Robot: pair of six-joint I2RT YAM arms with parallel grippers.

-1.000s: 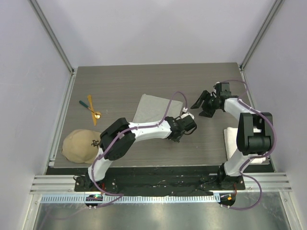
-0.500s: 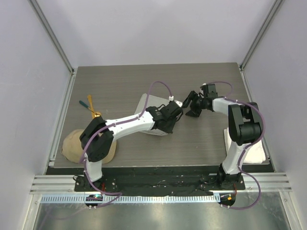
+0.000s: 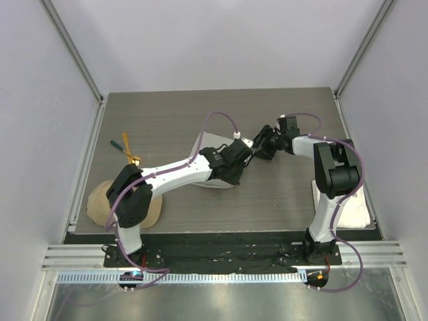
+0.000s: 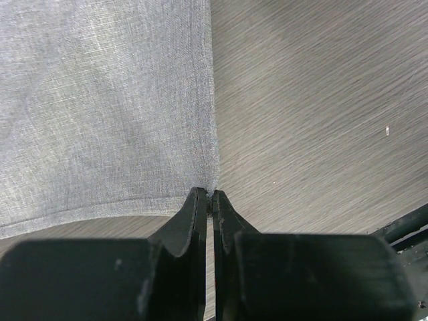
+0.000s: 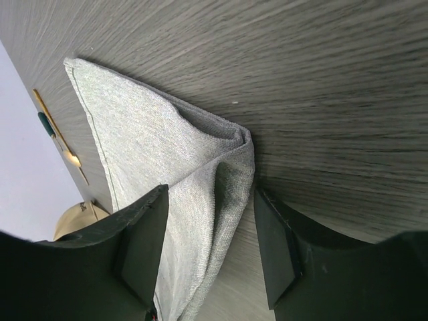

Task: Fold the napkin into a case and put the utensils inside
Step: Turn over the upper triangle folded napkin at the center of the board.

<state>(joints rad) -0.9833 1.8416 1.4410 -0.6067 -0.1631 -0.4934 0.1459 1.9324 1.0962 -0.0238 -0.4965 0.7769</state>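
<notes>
The napkin [image 3: 200, 144] lies mid-table, light grey and partly doubled over, with most of it under my left arm. My left gripper [image 3: 242, 160] is shut on the napkin [image 4: 107, 107], pinching its corner at the fingertips [image 4: 212, 195]. From the right, my right gripper [image 3: 261, 147] stands open astride the napkin's folded right edge [image 5: 227, 174], one finger [image 5: 144, 234] above the cloth and the other [image 5: 277, 247] over bare table. The utensils [image 3: 127, 151] lie together at the far left, gold, orange and teal, and appear small in the right wrist view [image 5: 57, 134].
A tan cap [image 3: 110, 200] sits at the near left corner of the table. A thicker white towel [image 3: 361, 208] lies at the near right, behind the right arm's base. The dark wood table [image 3: 281, 194] is walled on three sides.
My left gripper has lifted the napkin's corner higher. My right gripper has moved left to the fold and its jaws have narrowed somewhat.
</notes>
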